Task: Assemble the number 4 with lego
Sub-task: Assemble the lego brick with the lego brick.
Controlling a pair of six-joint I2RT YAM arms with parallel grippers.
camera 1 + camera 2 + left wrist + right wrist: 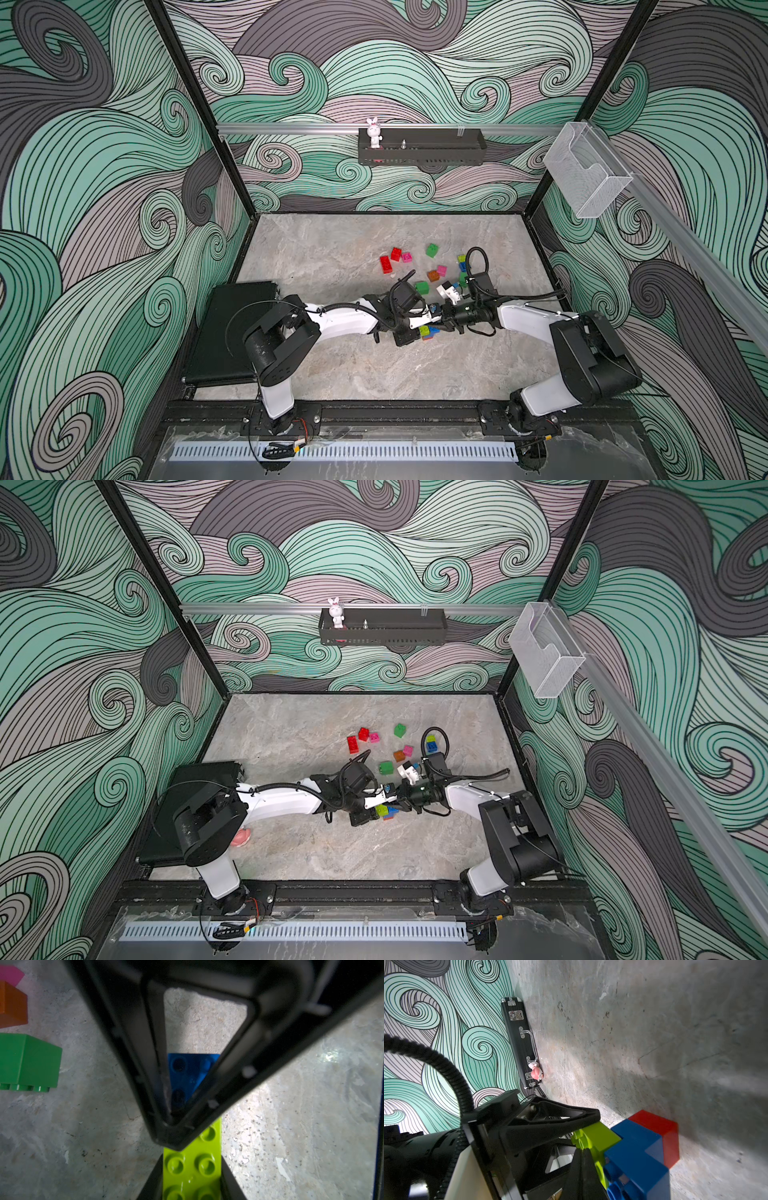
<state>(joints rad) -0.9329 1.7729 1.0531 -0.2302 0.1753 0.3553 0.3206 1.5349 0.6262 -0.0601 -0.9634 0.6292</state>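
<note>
At the front centre of the grey stone-patterned tabletop (pixel 374 365), two white-and-black robot arms meet tip to tip over a small cluster of studded plastic bricks: a lime-green brick (pixel 192 1172), a blue brick (pixel 633 1157) and a red brick (pixel 658 1126). The left pincer (pixel 191 1159) grasps the lime-green brick, one finger along each long side. The right pincer (pixel 173 1136) is clenched on nothing, its joined tips set over the spot where lime meets blue; whether they press down or only hover cannot be told. In the right wrist view the blue brick butts against the lime one and the red one sits against the blue one's far side, and the cluster appears to rest on the tabletop. Farther back, well apart from the cluster, lie a loose red brick (pixel 386 264), a pink brick (pixel 407 257), a dark green brick (pixel 432 250) and an orange brick (pixel 433 275), so the figure 4 looks far from finished. The risks are close-quarters ones. An off-centre push from the clenched tips could lever the blue brick off its studs or twist the lime brick in its grip. The two pincers are nearly touching and could knock each other. The right arm's wrist sits near the loose bricks and could sweep them aside.
</note>
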